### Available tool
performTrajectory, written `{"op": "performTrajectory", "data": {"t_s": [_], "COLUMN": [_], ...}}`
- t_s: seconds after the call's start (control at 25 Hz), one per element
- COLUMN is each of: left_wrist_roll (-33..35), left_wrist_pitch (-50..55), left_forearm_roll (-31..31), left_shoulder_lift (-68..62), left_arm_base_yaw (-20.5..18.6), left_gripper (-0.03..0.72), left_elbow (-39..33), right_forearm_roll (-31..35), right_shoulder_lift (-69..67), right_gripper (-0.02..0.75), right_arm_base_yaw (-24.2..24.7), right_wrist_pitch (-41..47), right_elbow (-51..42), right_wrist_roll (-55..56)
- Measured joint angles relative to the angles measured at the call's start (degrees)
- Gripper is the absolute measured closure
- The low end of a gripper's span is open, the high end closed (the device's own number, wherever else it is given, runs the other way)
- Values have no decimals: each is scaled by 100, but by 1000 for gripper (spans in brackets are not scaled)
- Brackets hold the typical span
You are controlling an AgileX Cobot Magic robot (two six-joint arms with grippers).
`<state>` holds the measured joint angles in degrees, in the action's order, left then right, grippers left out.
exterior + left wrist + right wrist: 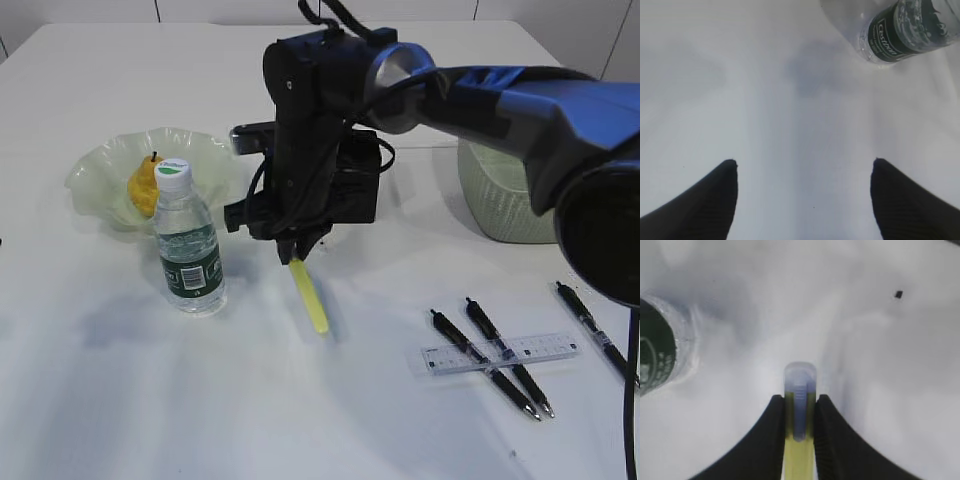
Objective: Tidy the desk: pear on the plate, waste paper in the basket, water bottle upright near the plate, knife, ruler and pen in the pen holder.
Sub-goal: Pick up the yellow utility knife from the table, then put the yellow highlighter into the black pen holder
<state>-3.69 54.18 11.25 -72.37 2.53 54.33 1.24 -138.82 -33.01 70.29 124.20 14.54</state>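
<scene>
My right gripper point(295, 250) reaches across the middle and is shut on a yellow utility knife point(312, 298). The knife hangs tilted, its lower end close to the table. The right wrist view shows the jaws point(800, 401) clamped on the knife point(800, 377) at its blue slider. The water bottle point(188, 248) stands upright beside the plate point(100, 165), which holds the pear point(145, 185). The black pen holder point(358, 190) is behind my right arm. Two black pens point(485, 365) lie across the ruler, and a third lies apart to the right. My left gripper point(805, 165) is open and empty over bare table, with the bottle point(905, 27) ahead.
A pale green basket point(500, 200) stands at the back right. The bottle base point(657, 355) is close on the left in the right wrist view. No waste paper is in view.
</scene>
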Motion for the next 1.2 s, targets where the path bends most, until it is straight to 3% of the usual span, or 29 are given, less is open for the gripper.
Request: {"op": "performTrajectory", "data": {"t_s": [0.36,0.88,1.2], "left_wrist_roll": [0,0,0], "left_wrist_pitch": [69,298,369], "left_forearm_roll": [-189,-205,-205], "left_shoulder_lift": [0,0,0], "left_arm_base_yaw": [0,0,0], "left_gripper": [98,98,98], "left_elbow": [0,0,0], "right_forearm_roll": [-305,-435,-448], "right_shoulder_lift": [684,1995,2182], "right_gripper": [628,630,631], "right_arm_base_yaw": [101,1100,1292], "right_wrist_pitch": [11,119,135], "right_elbow": [0,0,0], "right_wrist_roll": [-102,-231,-405]}}
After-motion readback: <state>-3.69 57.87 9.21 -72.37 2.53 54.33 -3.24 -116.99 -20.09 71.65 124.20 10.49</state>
